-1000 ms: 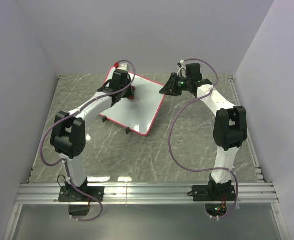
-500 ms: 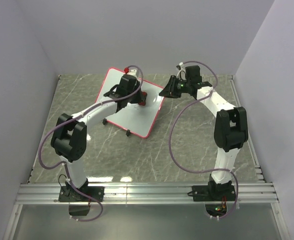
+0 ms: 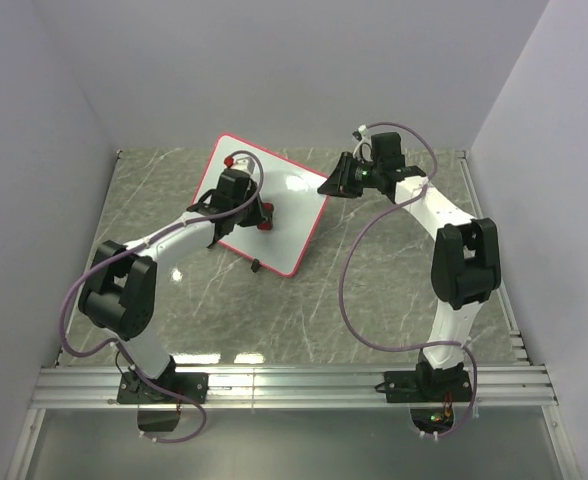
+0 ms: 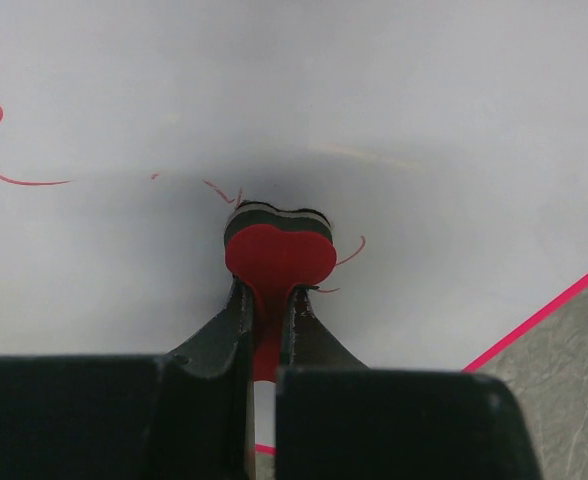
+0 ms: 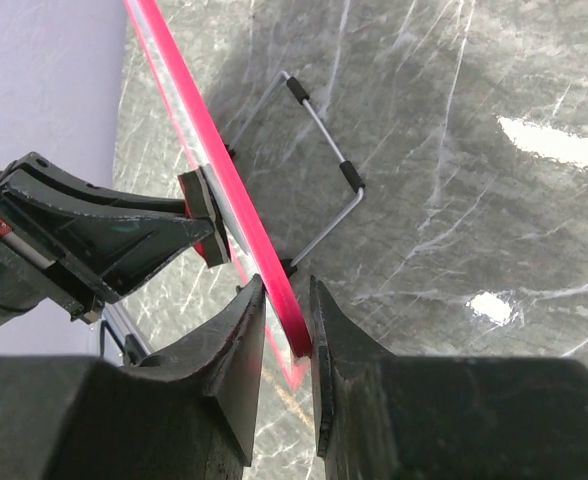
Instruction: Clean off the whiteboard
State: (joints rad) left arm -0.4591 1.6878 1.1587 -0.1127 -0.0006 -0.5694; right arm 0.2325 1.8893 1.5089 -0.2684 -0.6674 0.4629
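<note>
The left gripper [image 4: 267, 305] is clamping a red block [image 4: 279, 258] and pressing it on the whiteboard [image 4: 424, 120], while the right gripper [image 5: 287, 315] is pinching the board's corner rim.

A dark grey-green marbled stone desk [image 3: 274, 320] with pale veins fills the middle of the top view. Plain pale lavender-grey walls close it in: a back wall [image 3: 294, 70] across the upper frame, a left wall [image 3: 24, 200] and a right wall [image 3: 564, 180] down the two sides. A ribbed aluminium rail [image 3: 294, 385] runs along the desk's near edge, low in the frame. Soft white glare patches [image 5: 554, 142] lie on the glossy desk top, upper right in the right wrist view.
</note>
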